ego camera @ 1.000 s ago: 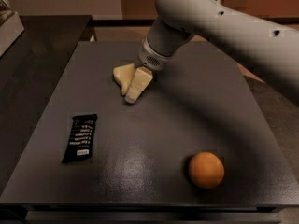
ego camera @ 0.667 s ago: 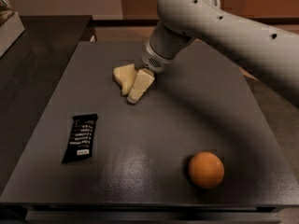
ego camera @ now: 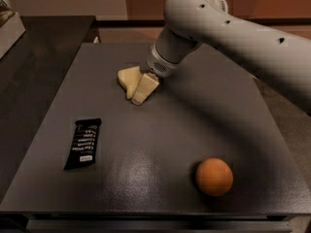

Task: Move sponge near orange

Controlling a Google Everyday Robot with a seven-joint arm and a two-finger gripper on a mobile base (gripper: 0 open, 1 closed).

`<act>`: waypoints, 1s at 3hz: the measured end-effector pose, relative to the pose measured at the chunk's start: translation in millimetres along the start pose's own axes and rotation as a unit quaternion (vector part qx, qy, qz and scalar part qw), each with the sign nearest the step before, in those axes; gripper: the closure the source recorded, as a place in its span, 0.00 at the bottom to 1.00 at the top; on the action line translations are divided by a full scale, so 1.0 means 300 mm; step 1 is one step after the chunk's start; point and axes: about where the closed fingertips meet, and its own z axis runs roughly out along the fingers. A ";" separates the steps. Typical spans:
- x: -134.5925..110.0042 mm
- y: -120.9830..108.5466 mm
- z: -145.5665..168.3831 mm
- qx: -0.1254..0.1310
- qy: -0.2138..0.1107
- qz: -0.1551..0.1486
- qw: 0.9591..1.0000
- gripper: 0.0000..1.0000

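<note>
Gripper (ego camera: 142,89) is down at the far middle of the dark table (ego camera: 160,130), right up against the sponge (ego camera: 126,75), and I can't tell from here whether it has a hold on it. Meanwhile the orange (ego camera: 214,176) sits at the near right, well apart from the sponge. A black snack-bar wrapper (ego camera: 83,143) lies flat at near left.

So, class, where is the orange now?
In the camera view, the orange sits front right on the table, apart from the sponge and gripper at the back centre.
</note>
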 end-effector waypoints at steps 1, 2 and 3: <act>-0.006 0.003 0.004 -0.002 -0.002 0.001 1.000 0.41; -0.006 -0.001 -0.013 0.000 -0.009 0.004 1.000 0.64; -0.005 -0.005 -0.031 0.002 -0.015 0.006 1.000 0.87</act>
